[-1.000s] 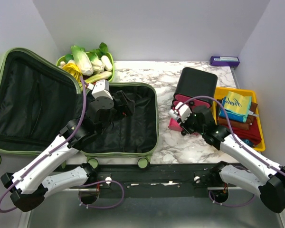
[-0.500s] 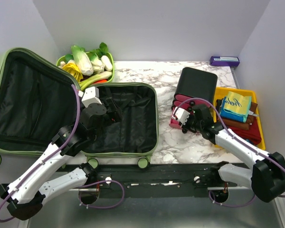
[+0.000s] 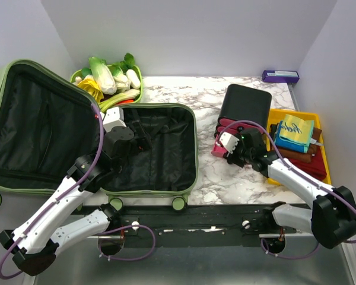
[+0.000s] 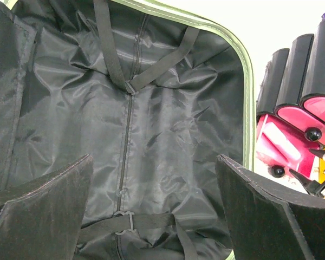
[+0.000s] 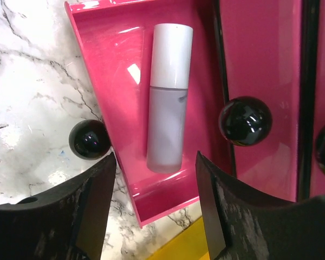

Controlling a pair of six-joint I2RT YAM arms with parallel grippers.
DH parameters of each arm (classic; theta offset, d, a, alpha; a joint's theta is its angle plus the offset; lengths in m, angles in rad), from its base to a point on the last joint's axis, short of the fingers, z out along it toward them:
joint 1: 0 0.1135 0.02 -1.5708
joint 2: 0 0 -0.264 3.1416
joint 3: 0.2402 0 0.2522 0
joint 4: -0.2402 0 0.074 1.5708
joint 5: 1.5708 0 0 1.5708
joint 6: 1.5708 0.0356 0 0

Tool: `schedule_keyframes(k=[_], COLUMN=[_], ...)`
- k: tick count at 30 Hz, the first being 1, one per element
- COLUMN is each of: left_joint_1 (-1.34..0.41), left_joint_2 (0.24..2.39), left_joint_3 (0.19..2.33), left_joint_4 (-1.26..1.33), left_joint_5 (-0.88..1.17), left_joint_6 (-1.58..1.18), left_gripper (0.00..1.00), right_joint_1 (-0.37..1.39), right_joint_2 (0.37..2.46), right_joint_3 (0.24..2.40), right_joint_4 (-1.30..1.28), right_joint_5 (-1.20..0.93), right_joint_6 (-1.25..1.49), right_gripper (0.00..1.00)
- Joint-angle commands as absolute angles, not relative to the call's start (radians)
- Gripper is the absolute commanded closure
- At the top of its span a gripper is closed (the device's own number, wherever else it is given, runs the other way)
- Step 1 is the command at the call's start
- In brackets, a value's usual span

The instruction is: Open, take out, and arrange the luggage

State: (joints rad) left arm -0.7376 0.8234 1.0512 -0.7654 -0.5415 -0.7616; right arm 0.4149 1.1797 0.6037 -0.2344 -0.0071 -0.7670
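The luggage (image 3: 172,160) is lying wide open at the left of the marble bench (image 3: 190,92), black lining showing. The left gripper (image 4: 154,179) is hovering over that lining, jaws spread wide and holding nothing. The right gripper (image 5: 153,160) is hanging over a pink drawer (image 5: 111,81), jaws parted either side of a white-capped bottle (image 5: 167,103).

Top view: taken from above and behind the arm bases (image 3: 184,222), angled down, far enough that the whole counter (image 3: 196,95) is covered. Left wrist view: held close over the open luggage (image 4: 151,135), aimed into its lining; drawer box (image 4: 309,111) caught at the right edge. Right wrist view: held very near, aimed slantwise down on that box's pulled-out drawer (image 5: 119,108). The box is shared by all three views.
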Motion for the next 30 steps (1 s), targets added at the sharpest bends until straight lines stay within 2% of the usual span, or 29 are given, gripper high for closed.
schedule_keyframes(k=[1,6,10,19,22,30], left_joint_1=[-0.729,-0.727,-0.726,-0.721,-0.721,-0.718], left_joint_2=[0.822,0.816,0.813,0.799,0.790,0.729], left_joint_3=[1.049,1.040,1.028,0.993,0.983,0.950], left_joint_4=[-0.758,-0.755,-0.742,-0.741,-0.747,-0.765], left_joint_5=[-0.522,-0.515,-0.511,-0.511,-0.509,-0.508], left_joint_6=[-0.744,-0.752,-0.761,-0.790,-0.799,-0.841], left_gripper=[0.01,0.01,0.01,0.01,0.01,0.01], right_joint_1=[0.408,0.410,0.451,0.717,0.785,0.792], right_joint_2=[1.131,1.060,1.034,0.983,0.988,0.954], right_joint_3=[0.620,0.644,0.722,0.698,0.660,0.506], right_joint_4=[-0.239,-0.226,-0.312,-0.408,-0.434,-0.356], right_joint_5=[0.029,0.020,0.005,0.175,0.299,0.544], right_joint_6=[-0.749,-0.692,-0.429,0.227,0.422,0.721], right_gripper=[0.32,0.32,0.36,0.36,0.35,0.35])
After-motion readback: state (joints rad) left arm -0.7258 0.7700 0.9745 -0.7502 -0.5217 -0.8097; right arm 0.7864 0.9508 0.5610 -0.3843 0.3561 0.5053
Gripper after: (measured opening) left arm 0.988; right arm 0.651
